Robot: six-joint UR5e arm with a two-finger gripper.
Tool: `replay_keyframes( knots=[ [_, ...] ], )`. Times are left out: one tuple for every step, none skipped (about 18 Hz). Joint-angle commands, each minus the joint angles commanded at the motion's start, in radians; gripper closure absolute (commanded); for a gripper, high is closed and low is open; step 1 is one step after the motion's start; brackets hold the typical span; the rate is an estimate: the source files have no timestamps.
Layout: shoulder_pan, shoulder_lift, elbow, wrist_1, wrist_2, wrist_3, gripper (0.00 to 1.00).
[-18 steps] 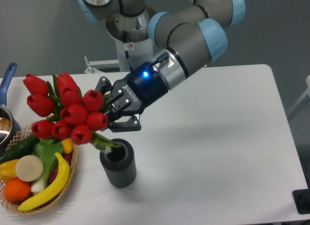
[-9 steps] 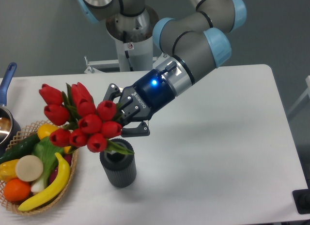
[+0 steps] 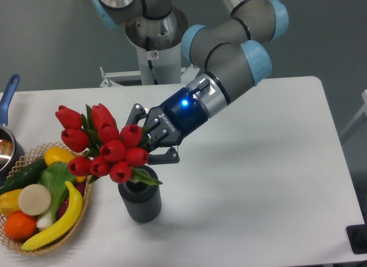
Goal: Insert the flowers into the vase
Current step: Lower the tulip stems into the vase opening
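Note:
A bunch of red tulip flowers with green leaves leans to the left, its lower end down at the mouth of the vase. The vase is a small dark grey ribbed cylinder standing upright on the white table. My gripper reaches in from the right, just above the vase, and is shut on the stems of the flowers. The stem ends are hidden behind the buds and leaves, so I cannot tell how deep they sit in the vase.
A wicker basket of fruit and vegetables stands at the left, close to the vase. A blue-handled pot shows at the left edge. The robot base stands behind.
The gripper and the flowers have shifted to the right, bringing the bunch more over the vase and away from the basket.

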Motion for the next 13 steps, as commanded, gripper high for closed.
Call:
replay_keyframes(
  knots=[
    [0.000, -0.006, 0.000, 0.000, 0.000, 0.000, 0.80],
    [0.000, -0.014, 0.002, 0.000, 0.000, 0.000, 0.80],
    [0.000, -0.021, 0.002, 0.000, 0.000, 0.000, 0.80],
    [0.000, -0.028, 0.000, 0.000, -0.002, 0.000, 0.80],
    [0.000, -0.031, -0.003, 0.000, 0.000, -0.003, 0.80],
    [0.000, -0.035, -0.014, 0.000, 0.000, -0.005, 0.80],
    [0.000, -0.035, -0.029, 0.000, 0.000, -0.005, 0.80],
    [0.002, -0.035, -0.046, 0.000, 0.002, -0.003, 0.80],
    [0.002, -0.035, -0.064, 0.000, 0.002, 0.000, 0.80],
    [0.003, -0.034, -0.074, 0.000, 0.002, 0.000, 0.80],
    [0.006, -0.034, -0.075, 0.000, 0.002, -0.003, 0.80],
    [0.008, -0.034, -0.080, 0.000, 0.002, -0.003, 0.80],
    [0.008, -0.035, -0.083, 0.000, 0.002, -0.002, 0.80]
  ],
)
